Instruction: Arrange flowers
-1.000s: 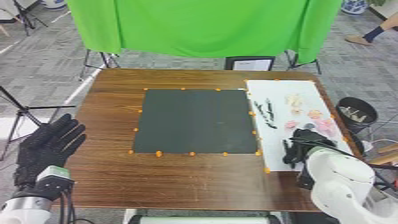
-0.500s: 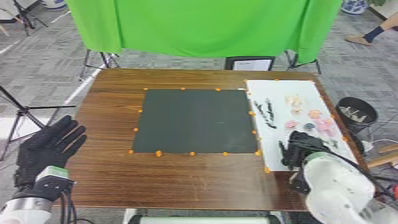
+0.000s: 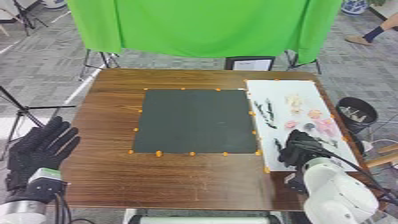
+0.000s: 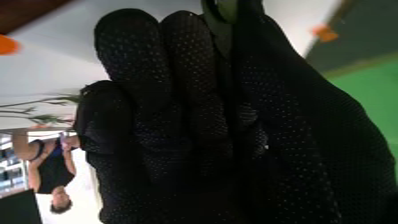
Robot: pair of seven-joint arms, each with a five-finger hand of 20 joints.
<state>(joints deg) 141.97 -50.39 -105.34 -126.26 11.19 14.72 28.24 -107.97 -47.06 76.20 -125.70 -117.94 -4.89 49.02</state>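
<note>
Pink flowers lie near the white sheet's right edge.

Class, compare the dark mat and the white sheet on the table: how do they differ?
The dark mat is wider than it is deep, while the white sheet is longer and narrower. The mat lies nearer the table's middle; the sheet lies along its right side. Pink flowers lie on the sheet, under the right hand's side of the table, not on the mat. Both lie flat, with orange markers along their edges.
</note>
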